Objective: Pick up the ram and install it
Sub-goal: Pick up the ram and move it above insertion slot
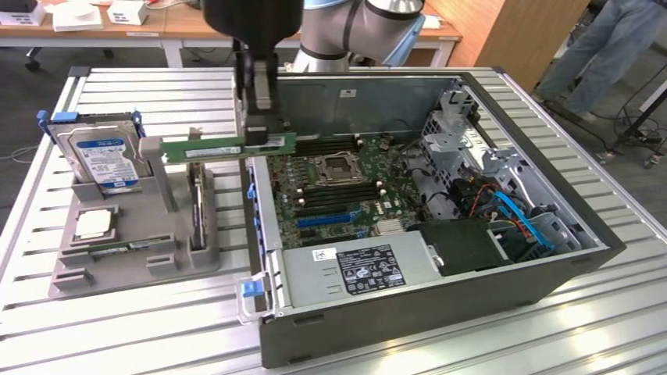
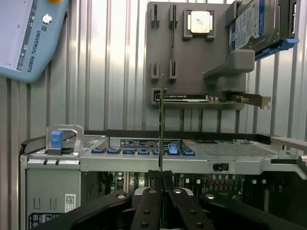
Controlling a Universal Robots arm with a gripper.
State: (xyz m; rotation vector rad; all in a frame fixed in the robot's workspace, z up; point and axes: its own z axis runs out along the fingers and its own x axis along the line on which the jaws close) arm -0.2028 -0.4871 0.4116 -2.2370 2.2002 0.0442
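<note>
Green ram (image 1: 214,149) pinched in end effector (image 1: 256,139), near case rim (image 1: 262,230).

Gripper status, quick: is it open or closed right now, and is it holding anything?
Gripper: closed, holding the ram nearer one end.

Case rim (image 1: 262,234) and gray holder (image 1: 206,238) stand near tool (image 1: 259,141).

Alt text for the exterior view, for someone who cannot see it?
The black end effector, shut, holds a slim green ram stick level between a grey parts holder with a silver hard drive and an open dark computer case.
</note>
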